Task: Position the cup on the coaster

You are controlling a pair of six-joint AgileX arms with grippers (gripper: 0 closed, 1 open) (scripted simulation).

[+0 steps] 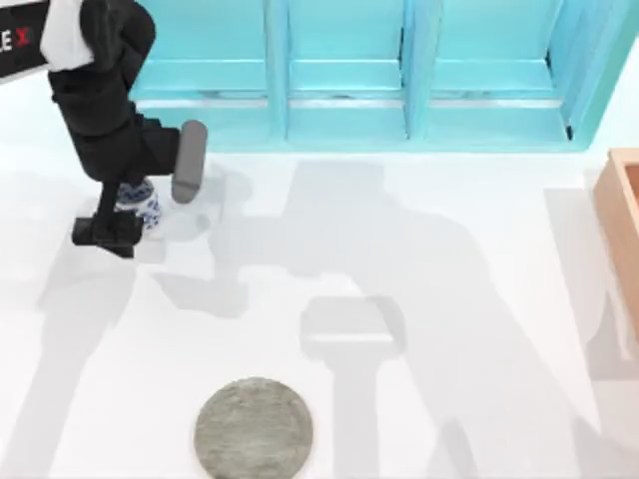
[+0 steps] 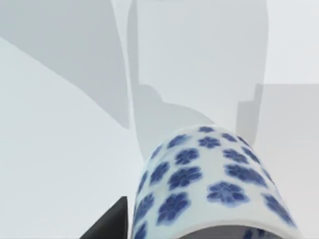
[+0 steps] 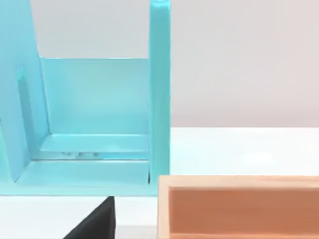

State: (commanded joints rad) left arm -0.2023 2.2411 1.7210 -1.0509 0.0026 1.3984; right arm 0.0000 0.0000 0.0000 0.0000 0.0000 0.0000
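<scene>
The cup, small and white with blue flowers, stands at the table's far left, partly hidden under my left arm. My left gripper is down around it. In the left wrist view the cup sits very close, and one dark finger presses against its side, so the gripper looks shut on the cup. The coaster, a flat mottled grey disc, lies at the table's front edge, far from the cup toward the near middle. My right gripper shows as a dark corner, parked beside a wooden box.
A teal shelf unit runs along the back of the table. An orange wooden box stands at the right edge, also close in the right wrist view. White tabletop stretches between the cup and the coaster.
</scene>
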